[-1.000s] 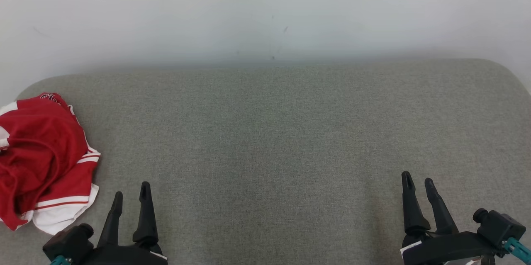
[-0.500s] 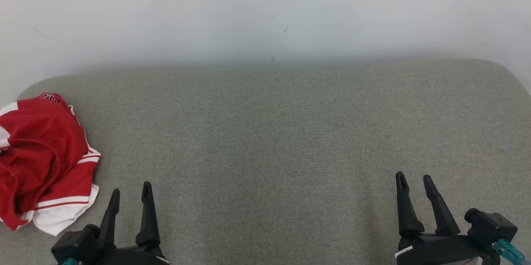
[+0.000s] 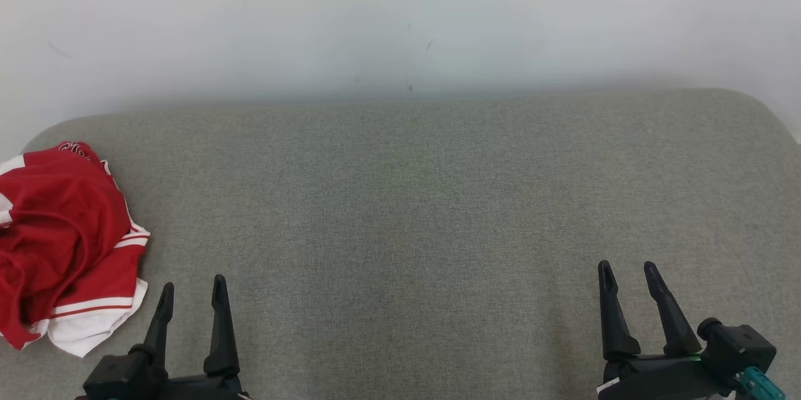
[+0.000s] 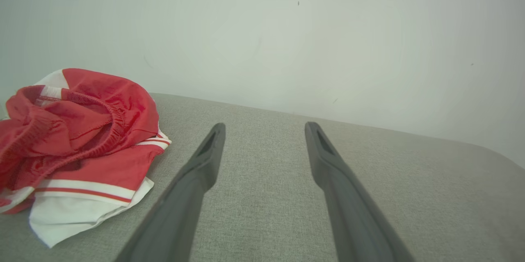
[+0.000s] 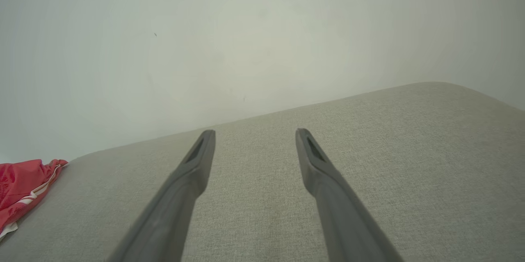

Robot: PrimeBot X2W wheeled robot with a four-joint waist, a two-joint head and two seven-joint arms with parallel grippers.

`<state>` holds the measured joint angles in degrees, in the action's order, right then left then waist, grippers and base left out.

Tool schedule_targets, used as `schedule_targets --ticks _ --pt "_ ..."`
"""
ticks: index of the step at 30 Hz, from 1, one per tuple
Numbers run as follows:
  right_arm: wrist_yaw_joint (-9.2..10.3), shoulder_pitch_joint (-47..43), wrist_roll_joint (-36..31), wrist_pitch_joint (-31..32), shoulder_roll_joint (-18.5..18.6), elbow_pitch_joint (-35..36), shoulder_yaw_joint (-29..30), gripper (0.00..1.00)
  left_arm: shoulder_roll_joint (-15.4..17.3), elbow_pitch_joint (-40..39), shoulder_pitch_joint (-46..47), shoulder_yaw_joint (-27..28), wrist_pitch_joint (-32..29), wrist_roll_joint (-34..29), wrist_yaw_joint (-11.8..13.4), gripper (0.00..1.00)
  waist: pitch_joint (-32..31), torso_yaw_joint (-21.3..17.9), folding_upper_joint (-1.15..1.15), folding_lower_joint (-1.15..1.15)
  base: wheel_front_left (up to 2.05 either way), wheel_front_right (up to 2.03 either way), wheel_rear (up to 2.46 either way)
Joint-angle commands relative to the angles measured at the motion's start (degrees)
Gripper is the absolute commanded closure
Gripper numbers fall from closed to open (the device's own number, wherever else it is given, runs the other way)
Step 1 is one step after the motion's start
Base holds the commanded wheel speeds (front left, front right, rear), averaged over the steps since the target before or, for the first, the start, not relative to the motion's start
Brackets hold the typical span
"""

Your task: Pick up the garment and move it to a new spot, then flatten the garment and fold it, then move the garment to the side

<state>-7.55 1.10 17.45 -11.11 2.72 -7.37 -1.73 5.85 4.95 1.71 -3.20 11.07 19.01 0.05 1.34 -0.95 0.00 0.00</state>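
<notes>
A: Where is the garment found?

B: The red-and-white garment [image 3: 62,243] is seen crumpled in a heap at the left end of the grey fabric-covered table [image 3: 407,212], cut off by the frame's edge in the head view. In the left wrist view a gathered elastic band is shown on top of the heap.

A: How are the claws held?

B: The left claw [image 3: 193,284] is held spread, with table fabric seen between its fingers, just to the right of the heap and apart from it. The right claw [image 3: 626,266] is likewise spread and holds no cloth; it is placed well apart from the garment, toward the table's right end.

A: What is set between or around them?

B: Bare grey fabric is seen between the left claw and the heap. A pale wall [image 3: 400,18], flecked with a few small dark marks, is met along the table's far edge.
</notes>
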Motion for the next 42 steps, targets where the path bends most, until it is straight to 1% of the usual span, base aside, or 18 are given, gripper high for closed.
schedule_targets --ticks 1,5,8,16,32,35,37,42 --pt "0.09 -0.14 -1.69 -0.59 0.22 0.49 0.13 0.0 0.05 -0.64 -0.24 0.17 0.58 -1.72 -0.13 0.0 0.03 -0.01 0.0 0.0 0.0 0.0 0.0" --pt "0.09 -0.28 -3.1 -0.94 0.23 0.57 0.2 0.0 -0.1 -0.69 -0.34 0.3 0.99 -2.85 -0.42 0.0 0.05 0.01 0.0 0.0 0.0 0.0 0.0" --pt "0.09 -0.36 -4.83 -1.42 0.23 0.68 0.3 0.0 -0.23 -0.48 -0.36 0.81 1.47 -3.92 -1.36 0.0 0.1 0.01 0.0 0.0 0.0 0.0 0.0" --pt "0.1 -0.48 -7.76 -2.27 0.23 0.69 0.39 0.0 -0.45 0.25 -0.51 1.96 2.35 -6.79 -2.86 0.0 0.26 0.06 0.0 0.0 0.0 0.0 0.0" --pt "0.12 -1.31 -12.13 -4.02 0.24 1.04 0.7 0.0 -1.01 1.77 -1.76 2.86 4.11 -12.79 -2.06 0.0 -0.62 -0.31 0.0 0.0 0.0 0.0 0.0" --pt "0.12 -1.4 -11.8 -4.15 0.23 0.8 0.81 0.0 -0.98 1.47 -1.67 3.05 4.17 -13.09 -2.05 0.0 -0.69 -0.29 0.0 0.0 0.0 0.0 0.0" --pt "0.12 -1.6 -9.94 -4.07 0.23 0.43 0.95 0.0 -1.17 1.01 -2.11 2.89 4.18 -12.83 -1.66 0.0 -0.83 -0.24 0.0 0.0 0.0 0.0 0.0" --pt "0.12 -1.63 -6.43 -4.07 0.23 -0.06 1.22 0.0 -1.02 0.88 -2.59 3.1 4.18 -12.01 -1.69 0.0 -1.06 -0.17 0.0 0.0 0.0 0.0 0.0"
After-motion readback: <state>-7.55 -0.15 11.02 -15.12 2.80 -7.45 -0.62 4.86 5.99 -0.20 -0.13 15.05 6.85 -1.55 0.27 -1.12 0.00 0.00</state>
